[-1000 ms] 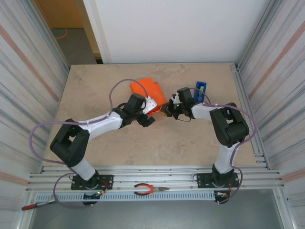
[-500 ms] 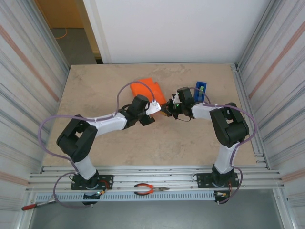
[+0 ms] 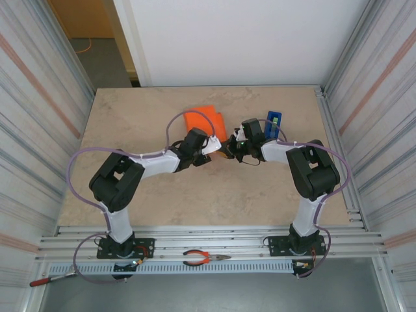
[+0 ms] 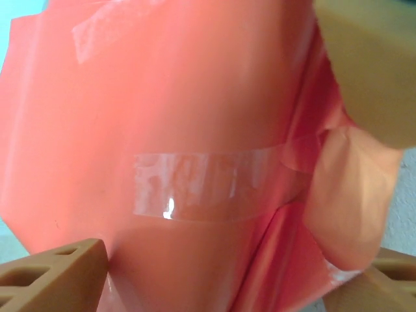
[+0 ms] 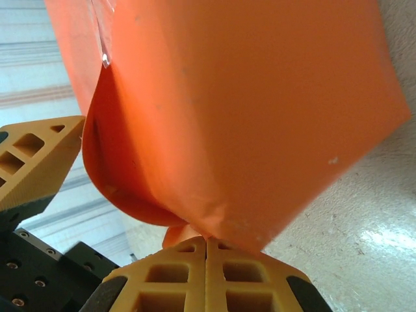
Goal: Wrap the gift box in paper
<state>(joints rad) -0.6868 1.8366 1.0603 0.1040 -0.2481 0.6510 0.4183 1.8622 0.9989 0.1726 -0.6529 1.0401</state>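
Pinching a loose flap, right gripper is clamped on the paper; left gripper spread wide around the taped box at the table's twelve o'clock. Looks thin, crinkly, tearable: hold folded edges gently.

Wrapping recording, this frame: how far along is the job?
Done: the paper is folded into a parcel, one seam held by a clear tape strip. In hand: the right hand is shut on a loose end flap; the left hand straddles the paper, fingers apart. Left: that open end likely needs folding flat and taping.
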